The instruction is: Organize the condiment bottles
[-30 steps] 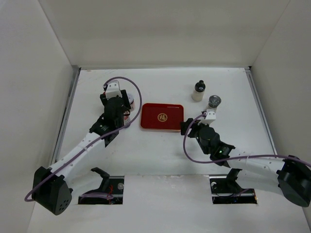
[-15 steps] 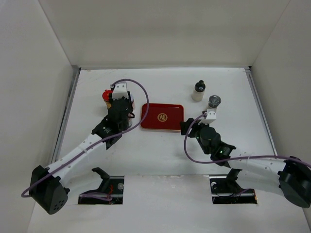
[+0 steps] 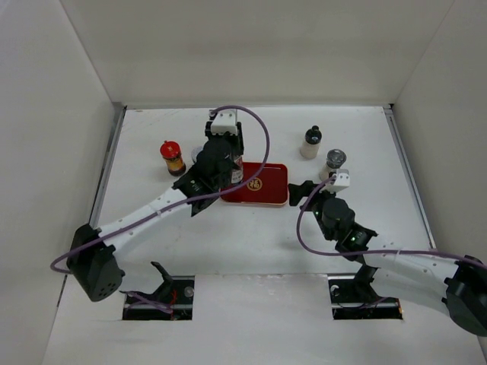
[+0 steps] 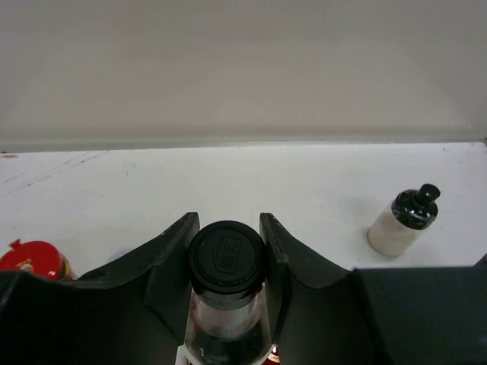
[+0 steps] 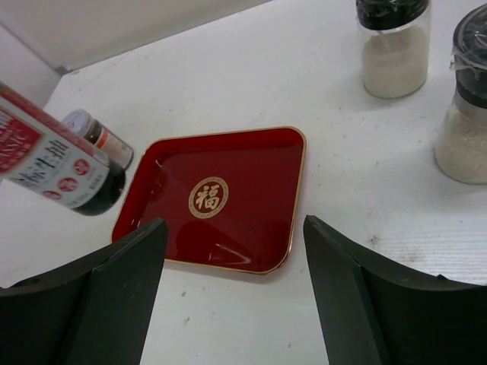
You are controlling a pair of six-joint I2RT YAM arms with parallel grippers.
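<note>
– Condiment bottles, left to right: where does each one sit?
– The red-lidded yellow jar (image 3: 172,157) stands on the desk at ten o'clock of the red tray (image 3: 274,179). Next is the pale-lidded jar (image 5: 90,126), half hidden. Then comes the dark-sauce bottle (image 4: 227,255). The left end effector (image 4: 227,224) is clamped around its top at the black cap, and it hangs tilted over the tray's nine o'clock edge.
– And the right side?
– The right end effector (image 5: 233,228) gapes empty at the tray's three o'clock. The white black-capped bottle (image 3: 310,142) is at one o'clock, and the grey-lidded shaker (image 3: 334,162) is near it, at two.
– How will the held one behave?
– It looks rigid and smooth, probably glass with liquid inside, so fairly heavy and tall enough to tip. A grip that high lets it swing, so I'd set it down gently. The squat jars look easier to take around the body, below the lid.
</note>
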